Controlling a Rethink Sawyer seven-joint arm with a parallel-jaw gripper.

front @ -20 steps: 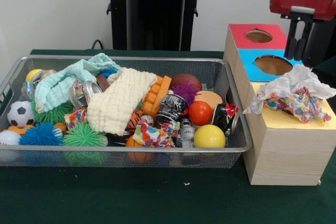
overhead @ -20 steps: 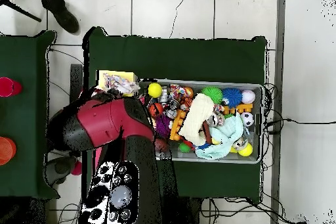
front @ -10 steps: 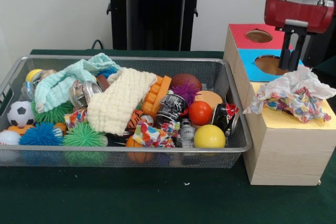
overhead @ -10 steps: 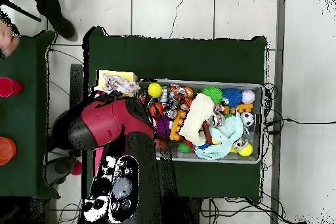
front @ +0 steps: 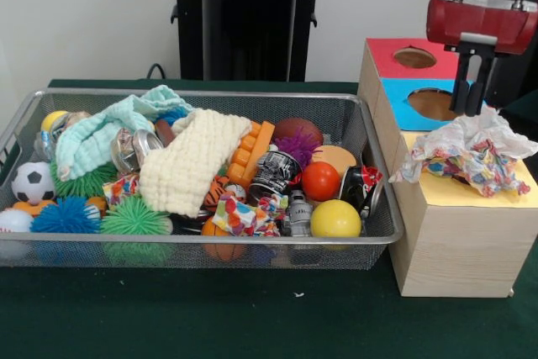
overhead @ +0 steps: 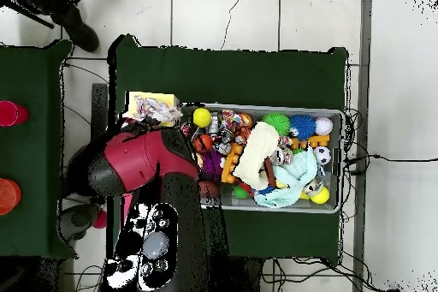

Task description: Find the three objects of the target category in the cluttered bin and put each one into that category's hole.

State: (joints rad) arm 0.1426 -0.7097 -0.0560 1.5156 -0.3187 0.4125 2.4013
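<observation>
A crumpled cloth with a colourful pattern (front: 471, 153) lies on the yellow end of the wooden box (front: 458, 241), covering that section's top. It shows in the overhead view too, as a crumpled cloth (overhead: 156, 110) beside the arm. My gripper (front: 469, 112) hangs just above and behind the cloth, over the blue section's hole (front: 437, 104). It is closed and holds nothing. The red section's hole (front: 414, 58) lies beyond. In the mesh bin (front: 193, 250) lie a cream knitted cloth (front: 189, 161), a mint cloth (front: 101, 132) and a small patterned cloth (front: 244, 216).
The bin also holds a yellow ball (front: 335, 219), a red ball (front: 320, 181), a soccer ball (front: 32, 182), spiky balls, cans (front: 273, 174) and orange blocks. From above, the red arm (overhead: 137, 164) hides most of the box. The bin's rim (overhead: 342, 160) runs along the green table.
The gripper came down over the blue hole, then held almost still. The patterned cloth on the box has not moved.
</observation>
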